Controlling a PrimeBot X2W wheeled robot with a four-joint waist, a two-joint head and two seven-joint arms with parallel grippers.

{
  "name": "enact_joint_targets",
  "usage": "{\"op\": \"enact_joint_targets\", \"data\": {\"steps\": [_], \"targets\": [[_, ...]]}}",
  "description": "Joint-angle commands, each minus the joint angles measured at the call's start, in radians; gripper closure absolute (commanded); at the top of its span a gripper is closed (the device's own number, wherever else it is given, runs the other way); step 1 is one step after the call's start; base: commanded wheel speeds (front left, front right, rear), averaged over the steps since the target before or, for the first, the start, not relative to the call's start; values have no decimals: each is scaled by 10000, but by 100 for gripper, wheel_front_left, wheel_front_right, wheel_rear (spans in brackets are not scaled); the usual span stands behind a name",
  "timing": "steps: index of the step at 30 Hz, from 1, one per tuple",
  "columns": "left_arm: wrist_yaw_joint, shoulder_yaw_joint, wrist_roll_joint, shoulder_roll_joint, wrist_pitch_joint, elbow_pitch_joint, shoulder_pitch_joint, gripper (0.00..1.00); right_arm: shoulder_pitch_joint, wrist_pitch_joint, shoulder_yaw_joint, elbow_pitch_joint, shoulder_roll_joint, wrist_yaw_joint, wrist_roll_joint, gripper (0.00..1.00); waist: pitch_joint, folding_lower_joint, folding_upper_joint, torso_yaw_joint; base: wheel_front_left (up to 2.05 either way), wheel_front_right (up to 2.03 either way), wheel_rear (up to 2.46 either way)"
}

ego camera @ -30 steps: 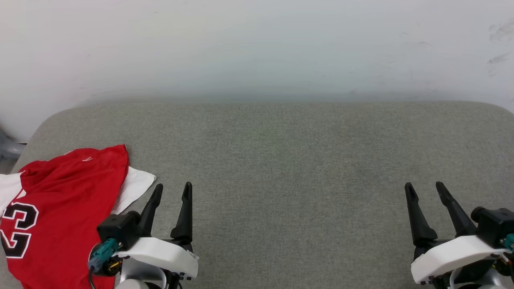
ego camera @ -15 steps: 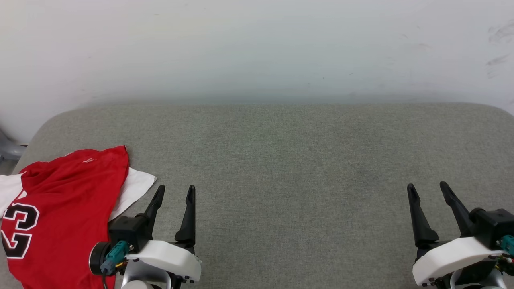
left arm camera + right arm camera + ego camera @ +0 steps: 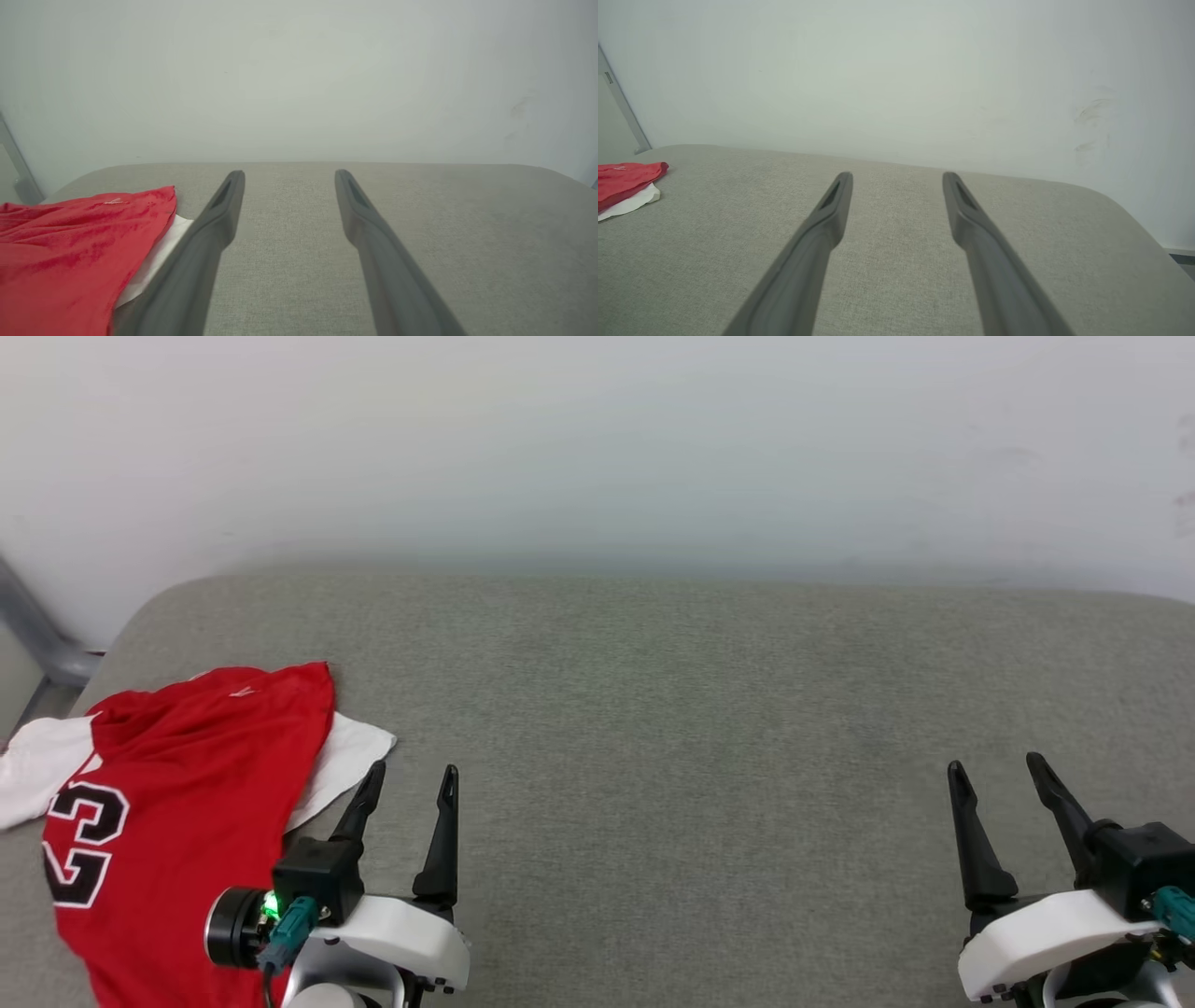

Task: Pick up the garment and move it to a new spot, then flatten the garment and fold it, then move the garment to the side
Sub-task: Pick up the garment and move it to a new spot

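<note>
Bottom of the head view first: left tool at the lower left, right tool at the lower right, both with fingers pointing up the frame. Both are spread apart with nothing between the fingers (the wrist views show plain grey cloth in each gap), so neither one has hold of anything.

The shirt is in the lower left corner, lying rumpled on the worktop, just beside the left tool's outer finger. Whether they touch, I can't tell. Red side is up, with a black white-outlined "23" near the left edge. One white sleeve sticks out toward the left edge, and another white bit pokes out from under the red on its right side. The right tool is well apart from it, way across the frame.

Further up, the worktop's rounded back edge meets a pale wall, and a grey bar slants at the upper left.
</note>
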Motion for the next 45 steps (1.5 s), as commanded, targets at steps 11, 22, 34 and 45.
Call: {"op": "enact_joint_targets", "data": {"steps": [11, 22, 34, 45], "targets": [[96, 111, 648, -57, -256, -70, -178, 0, -20, -249, 403, -27, 15, -3, -691, 0, -32, 0, 0, 1693, 0, 0, 0], [162, 352, 647, -62, -286, -32, -169, 0, -243, -434, 689, 171, 14, -5, -409, 0, -12, 0, 0, 3345, 0, 0, 0], [194, 684, 637, 45, -286, -88, -68, 0, -441, -607, 784, 359, 13, -5, -92, 0, 68, 0, 0, 4321, 0, 0, 0], [108, 859, 434, 14, -286, 259, -866, 0, -599, -487, 741, 193, 13, -5, -203, 0, 427, 0, 0, 4266, 0, 0, 0]]}}
